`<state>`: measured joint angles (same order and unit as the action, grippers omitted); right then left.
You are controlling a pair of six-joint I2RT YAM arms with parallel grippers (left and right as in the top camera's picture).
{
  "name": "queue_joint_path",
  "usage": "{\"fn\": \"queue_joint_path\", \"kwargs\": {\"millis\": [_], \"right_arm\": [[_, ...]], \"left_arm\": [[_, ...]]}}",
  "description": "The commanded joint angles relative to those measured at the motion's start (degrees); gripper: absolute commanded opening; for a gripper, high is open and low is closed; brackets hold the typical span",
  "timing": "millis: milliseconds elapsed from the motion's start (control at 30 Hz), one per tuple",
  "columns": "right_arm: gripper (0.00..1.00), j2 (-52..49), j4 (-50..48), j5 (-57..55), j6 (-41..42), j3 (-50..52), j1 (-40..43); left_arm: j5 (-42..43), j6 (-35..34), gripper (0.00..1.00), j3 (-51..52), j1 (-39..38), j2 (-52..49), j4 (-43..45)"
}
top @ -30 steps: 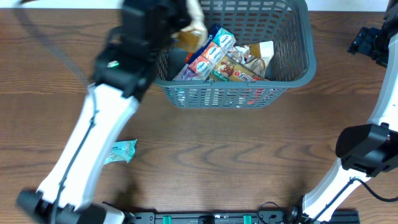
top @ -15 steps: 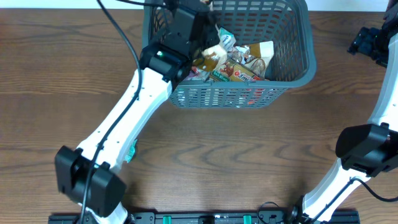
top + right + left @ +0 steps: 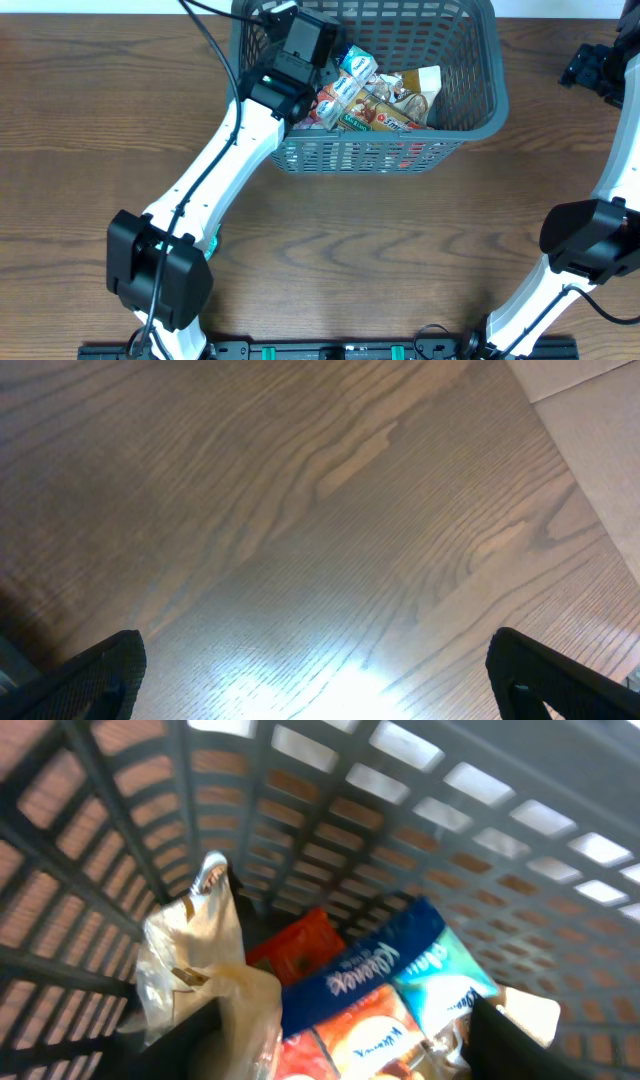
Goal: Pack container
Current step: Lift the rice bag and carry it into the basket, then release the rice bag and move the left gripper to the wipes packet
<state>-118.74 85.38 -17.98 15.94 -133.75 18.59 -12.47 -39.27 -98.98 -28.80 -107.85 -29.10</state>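
Standing on the brown wooden table (image 3: 400, 250): grey lattice container (image 3: 360, 155) at far edge, teal packet (image 3: 211, 243) front-left, mostly hidden

a brown wood-grain table (image 3: 400, 240), with a black rail (image 3: 330, 350) along its near edge.

Basket (image 3: 470, 90): one
Arms: two, the left arm (image 3: 215, 170) and the right arm (image 3: 622, 160)
Packets in the basket (image 3: 355, 72): at least five, heaped, exact count unclear
Teal packet (image 3: 211, 243) on the table (image 3: 400, 250): one
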Motion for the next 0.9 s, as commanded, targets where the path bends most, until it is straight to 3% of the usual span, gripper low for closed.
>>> {"fn": "queue_joint_path", "kwargs": {"millis": [0,200,333,567,867], "right_arm": [[0.99,-0.44,-0.13,-0.57,0.74,0.07,0.50],[0.99,-0.44,-0.13,-0.59,0.76,0.07,0.50],[0.99,-0.44,-0.13,-0.57,0.74,0.07,0.50],[0.99,-0.44,-0.15,-0.59,0.74,0.07,0.50],[0.99,-0.44,-0.13,-0.59,0.74,0.07,0.50]], "left_arm": [[-1.11,3.58,0.83,-1.38,1.16,-0.37,-0.17],[-3.43,11.91,0.97,-8.85,1.40,0.24,-4.70],[-7.85,13.25,0.98,-20.28,1.42,0.24,-11.23],[-7.82,16.76,0.99,-39.50,1.44,0.48,-20.35],[-10.75,18.10,0.99,-44.41,1.53,6.38,-33.18]]}}
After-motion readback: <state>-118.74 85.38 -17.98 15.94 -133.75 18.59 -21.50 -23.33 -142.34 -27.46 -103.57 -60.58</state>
